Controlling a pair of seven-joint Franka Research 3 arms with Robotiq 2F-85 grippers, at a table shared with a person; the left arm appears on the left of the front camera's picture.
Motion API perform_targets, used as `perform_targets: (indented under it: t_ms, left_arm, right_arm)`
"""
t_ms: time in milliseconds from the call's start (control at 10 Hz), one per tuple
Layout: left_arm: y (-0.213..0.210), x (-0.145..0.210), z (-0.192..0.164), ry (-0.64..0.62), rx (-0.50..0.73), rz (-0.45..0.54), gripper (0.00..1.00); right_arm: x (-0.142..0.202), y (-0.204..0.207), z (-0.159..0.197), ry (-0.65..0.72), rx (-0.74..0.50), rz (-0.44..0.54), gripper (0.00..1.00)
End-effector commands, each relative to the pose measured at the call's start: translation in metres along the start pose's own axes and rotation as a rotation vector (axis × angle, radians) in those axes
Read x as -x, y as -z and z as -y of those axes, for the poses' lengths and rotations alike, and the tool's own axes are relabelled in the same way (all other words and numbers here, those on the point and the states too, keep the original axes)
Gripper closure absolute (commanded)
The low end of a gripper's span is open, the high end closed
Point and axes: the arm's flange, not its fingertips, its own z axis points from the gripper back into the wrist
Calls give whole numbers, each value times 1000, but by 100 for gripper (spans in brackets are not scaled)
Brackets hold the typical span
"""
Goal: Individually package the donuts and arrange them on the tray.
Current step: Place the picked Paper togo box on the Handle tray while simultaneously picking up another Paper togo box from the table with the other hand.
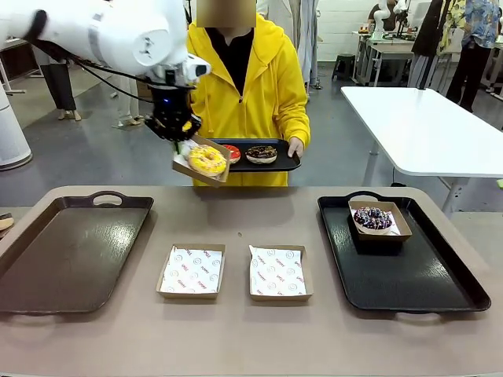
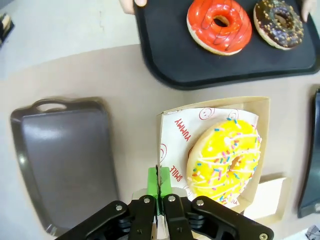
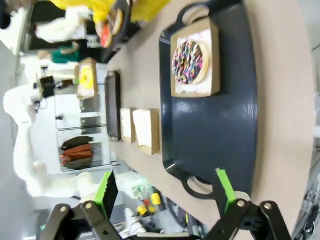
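My left gripper (image 1: 182, 146) hangs above the table's far edge, shut on the rim of a paper-lined cardboard box (image 1: 183, 162) that holds the yellow-glazed donut (image 1: 207, 160). In the left wrist view its green pads (image 2: 159, 192) pinch the box edge (image 2: 260, 107) beside the yellow donut (image 2: 225, 160). A person holds a small black tray (image 1: 287, 164) carrying the red donut (image 1: 233, 153) and a chocolate donut (image 1: 261, 154). Another chocolate sprinkled donut (image 1: 373, 217) sits boxed on the black tray (image 1: 416, 275) at the right. My right gripper (image 3: 165, 186) is open and clear of that tray.
Two empty paper-lined boxes (image 1: 191, 271) (image 1: 277, 273) lie side by side at the table's middle front. A brown tray (image 1: 71, 251) with nothing on it lies at the left. The person in a yellow hooded top stands at the far edge.
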Motion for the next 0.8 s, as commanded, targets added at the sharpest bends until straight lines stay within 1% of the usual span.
perform_targets:
  t_ms: [0,100,200,300,500,600,700]
  left_arm:
    - [-23,34,-51,20,1,-7,99]
    - [-24,42,-71,-5,4,-16,99]
    - [-23,42,-89,-18,10,-32,99]
    - [-17,57,-104,-32,18,-39,99]
    - [-7,70,-135,-39,8,-45,99]
    - [0,82,-146,-76,10,-46,99]
    - [5,85,-162,-95,22,-51,99]
  right_arm:
    - [11,35,-50,-24,152,-34,0]
    - [11,55,-72,-38,213,-57,0]
    - [6,79,-93,-50,269,-72,0]
    - [9,112,-108,-70,347,-89,0]
    - [3,168,-127,-82,443,-113,0]
    - [5,193,-127,-86,481,-129,0]
    - [2,215,-128,-86,515,-131,0]
